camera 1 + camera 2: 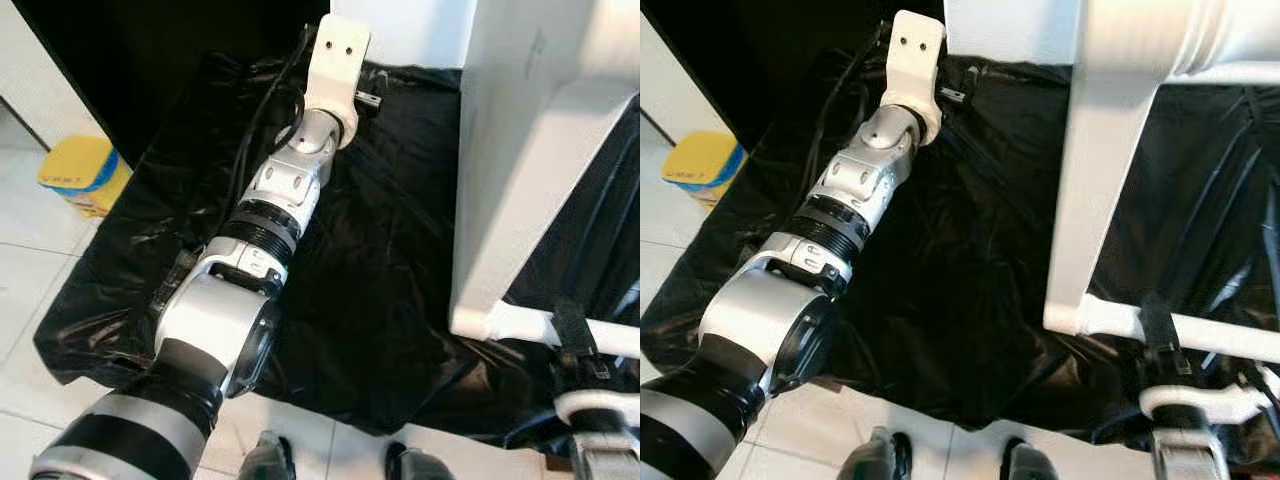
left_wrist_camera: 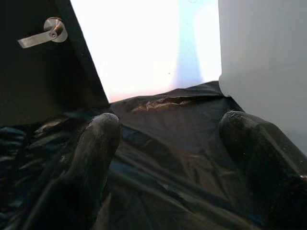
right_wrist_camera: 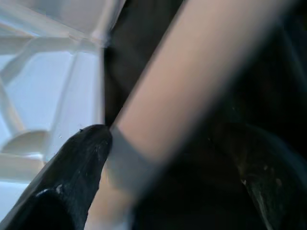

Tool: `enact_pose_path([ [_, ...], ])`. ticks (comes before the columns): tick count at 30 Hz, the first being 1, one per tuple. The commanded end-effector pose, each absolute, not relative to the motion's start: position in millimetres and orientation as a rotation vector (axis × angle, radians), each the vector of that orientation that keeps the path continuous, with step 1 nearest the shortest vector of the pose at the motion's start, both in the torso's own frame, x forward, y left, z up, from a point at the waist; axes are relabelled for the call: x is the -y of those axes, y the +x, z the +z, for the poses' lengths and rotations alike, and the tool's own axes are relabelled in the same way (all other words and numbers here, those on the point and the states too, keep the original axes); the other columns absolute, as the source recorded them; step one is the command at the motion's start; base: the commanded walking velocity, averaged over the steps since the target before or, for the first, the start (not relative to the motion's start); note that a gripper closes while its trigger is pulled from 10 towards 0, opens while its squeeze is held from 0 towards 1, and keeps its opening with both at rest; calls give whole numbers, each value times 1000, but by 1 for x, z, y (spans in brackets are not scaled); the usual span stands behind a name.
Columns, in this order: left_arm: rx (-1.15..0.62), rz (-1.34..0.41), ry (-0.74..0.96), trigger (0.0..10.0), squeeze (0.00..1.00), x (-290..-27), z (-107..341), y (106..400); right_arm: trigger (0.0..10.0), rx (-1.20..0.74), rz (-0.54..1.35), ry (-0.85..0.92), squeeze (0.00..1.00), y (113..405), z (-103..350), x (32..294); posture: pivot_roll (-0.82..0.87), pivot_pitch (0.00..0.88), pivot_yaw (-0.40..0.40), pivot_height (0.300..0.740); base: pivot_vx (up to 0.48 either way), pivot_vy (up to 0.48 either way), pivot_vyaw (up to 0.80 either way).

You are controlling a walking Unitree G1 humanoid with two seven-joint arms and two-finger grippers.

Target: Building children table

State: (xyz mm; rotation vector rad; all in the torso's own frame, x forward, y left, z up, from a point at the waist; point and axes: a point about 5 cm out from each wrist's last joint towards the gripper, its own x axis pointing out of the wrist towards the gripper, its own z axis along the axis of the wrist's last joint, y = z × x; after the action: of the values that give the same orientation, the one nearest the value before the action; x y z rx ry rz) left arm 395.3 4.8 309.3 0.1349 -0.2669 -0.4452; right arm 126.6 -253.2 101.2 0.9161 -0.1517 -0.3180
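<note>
Sheet: spread on a worktable before me, under my arms and the table.
Table: on the sheet, to my right.
My left gripper: reached forward over the sheet, left of the table.
My right gripper: at the table's leg.
Box: on the floor, left of the sheet.
Door handle: ahead, beyond the sheet.

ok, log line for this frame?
left gripper: open, over black sheet | right gripper: around white table leg, grip unclear
</note>
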Motion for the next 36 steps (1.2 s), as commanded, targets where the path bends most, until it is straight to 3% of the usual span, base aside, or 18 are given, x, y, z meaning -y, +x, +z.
enact_pose_path([
  [1, 276, -472, 167, 10000, 0, 0, 310, 394, 10000, 62, -544, 1170, 0, 111, 58, 215, -106, 210, 103, 740, 0, 0, 0],
  [5, 279, -481, 171, 10000, 0, 1, 311, 395, 10000, 80, -754, 1083, 0, 86, 56, 233, -127, 230, 126, 740, 0, 0, 0],
  [8, 278, -484, 168, 10000, 0, 2, 311, 395, 10000, 89, -816, 998, 0, 83, 57, 244, -131, 232, 129, 740, 0, 0, 0],
  [10, 275, -492, 166, 10000, 0, 3, 311, 395, 10000, 170, -825, 772, 0, 100, 80, 263, -133, 234, 132, 740, 0, 0, 0],
  [12, 274, -496, 167, 10000, 0, 4, 310, 395, 10000, 214, -808, 667, 0, 115, 99, 266, -129, 233, 127, 740, 0, 0, 0],
  [13, 274, -496, 167, 10000, 0, 4, 310, 395, 10000, 214, -808, 667, 0, 115, 99, 266, -129, 233, 127, 740, 0, 0, 0],
  [17, 276, -501, 171, 10000, 0, 5, 307, 395, 10000, 291, -778, 525, 0, 159, 148, 259, -112, 223, 100, 740, 0, 0, 0],
  [23, 278, -481, 176, 10000, 0, -1, 305, 397, 10000, 303, -716, 334, 0, 179, 162, 252, -82, 211, 66, 740, 0, 0, 0],
  [36, 282, -502, 145, 10000, 0, -7, 295, 395, 10000, 342, -668, 238, 0, 217, 171, 254, -56, 184, 27, 740, 0, 0, 0],
])
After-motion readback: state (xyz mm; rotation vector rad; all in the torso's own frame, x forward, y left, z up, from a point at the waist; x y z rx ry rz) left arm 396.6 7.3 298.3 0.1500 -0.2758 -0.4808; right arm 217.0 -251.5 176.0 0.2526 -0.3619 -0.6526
